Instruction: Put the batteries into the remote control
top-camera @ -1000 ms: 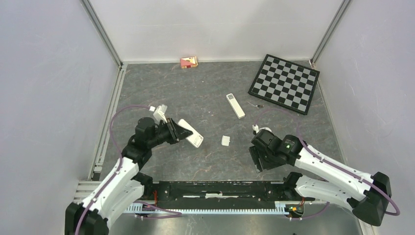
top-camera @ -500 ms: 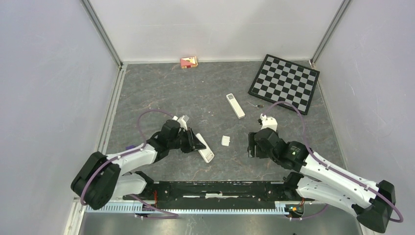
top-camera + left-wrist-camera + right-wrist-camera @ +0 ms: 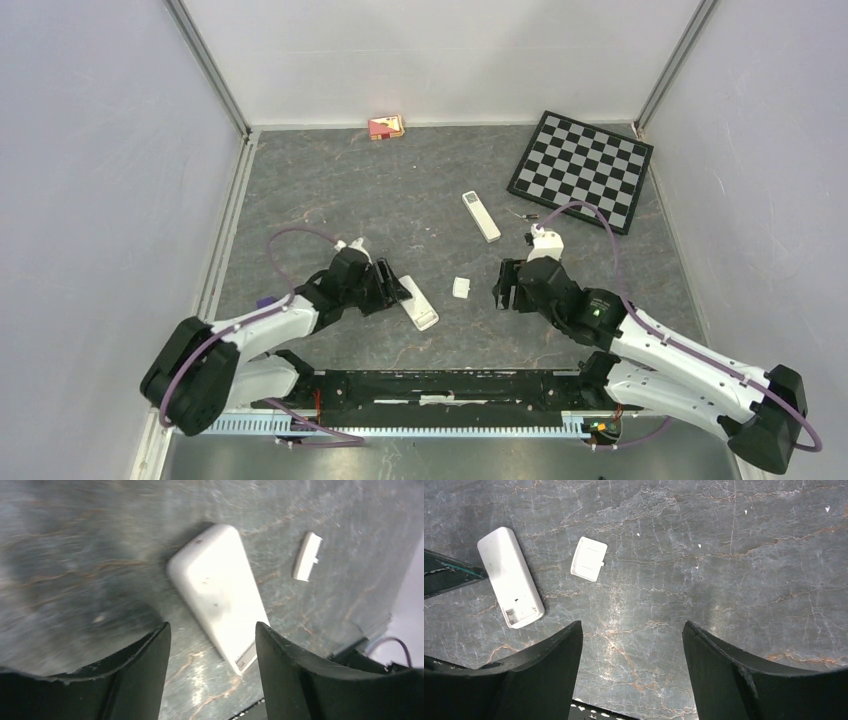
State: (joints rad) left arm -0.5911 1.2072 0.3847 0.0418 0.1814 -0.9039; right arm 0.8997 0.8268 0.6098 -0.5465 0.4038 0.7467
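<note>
Since releasing its grip, my left gripper [image 3: 211, 627] stands open. The white rectangular plastic remote control [image 3: 418, 303] now lies flat on the grey marbled table [image 3: 330, 180], one end between the parted fingers. My right gripper [image 3: 631, 625], open and empty, has advanced toward 10 o'clock, nearing the small white battery cover [image 3: 461, 287]. One slim dark cylindrical battery [image 3: 522, 214] lies at 2 o'clock of table centre, beside the black-and-grey chessboard [image 3: 580, 170].

Bright even overhead light, soft shadows, left wrist view motion-blurred, white remote [image 3: 217, 610] glaring, perhaps overexposed
</note>
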